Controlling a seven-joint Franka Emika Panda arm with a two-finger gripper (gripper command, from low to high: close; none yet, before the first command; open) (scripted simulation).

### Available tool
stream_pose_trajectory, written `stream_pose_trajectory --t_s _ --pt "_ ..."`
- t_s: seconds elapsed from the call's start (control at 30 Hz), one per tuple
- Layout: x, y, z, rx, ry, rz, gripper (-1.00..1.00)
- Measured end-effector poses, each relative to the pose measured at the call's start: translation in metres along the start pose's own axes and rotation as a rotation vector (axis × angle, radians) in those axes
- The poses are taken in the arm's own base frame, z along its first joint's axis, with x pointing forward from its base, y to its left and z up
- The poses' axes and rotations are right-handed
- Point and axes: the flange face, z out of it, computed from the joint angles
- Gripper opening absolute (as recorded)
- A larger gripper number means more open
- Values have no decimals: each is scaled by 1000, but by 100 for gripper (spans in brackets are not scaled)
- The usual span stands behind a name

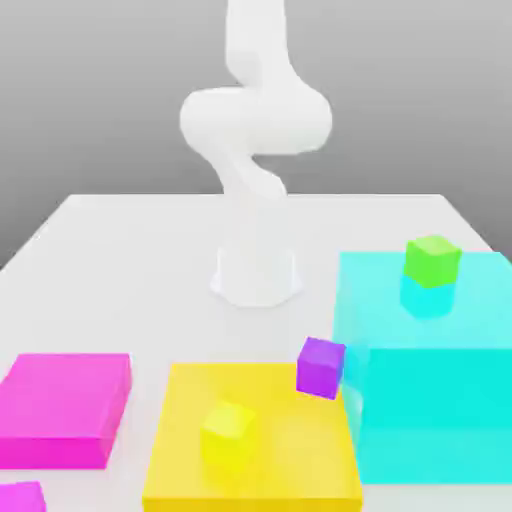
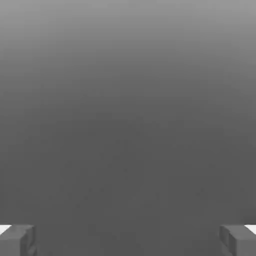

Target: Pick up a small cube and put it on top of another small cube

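**Purple cube untouched: start of the approach**

Purple and glossy, the small cube (image 1: 321,367) is seen at the far corner of the flat yellow block (image 1: 290,440), just beside the tall cyan block (image 1: 440,400). A lime-green cube (image 1: 432,260) rests on the cyan block; a yellow cube (image 1: 227,432) sits on the yellow block. In the hand view the gripper (image 2: 128,240) is shown with its fingertips (image 2: 17,239) wide apart and nothing held. The reaching step is judged not yet begun. Next, the parted fingers must be lowered squarely around the purple cube.
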Motion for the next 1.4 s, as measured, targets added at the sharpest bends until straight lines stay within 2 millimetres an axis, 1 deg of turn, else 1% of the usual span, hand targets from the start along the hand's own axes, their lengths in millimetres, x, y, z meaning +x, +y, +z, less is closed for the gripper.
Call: stream_pose_trajectory --t_s 0.07,0.17,0.23,0.33,0.5,0.67,0.83,0.97,1.07,1.2,1.23,1.4 --pt "10 3 35 -64 -2 74 0" --pt "24 12 85 -152 -4 180 0" --pt "33 23 118 -207 -6 251 0" --pt "45 43 167 -287 -9 359 0" --pt "60 89 246 -414 -15 543 0" --pt "72 155 318 -535 -17 747 0" --pt "63 217 384 -640 -35 934 0" --pt "50 274 431 -721 -49 1097 0" --pt "35 316 462 -776 -60 1217 0" --pt "8 353 508 -792 -63 1251 0" --pt "4 357 514 -792 -63 1252 -100" --pt "4 357 514 -790 -62 1252 -100"
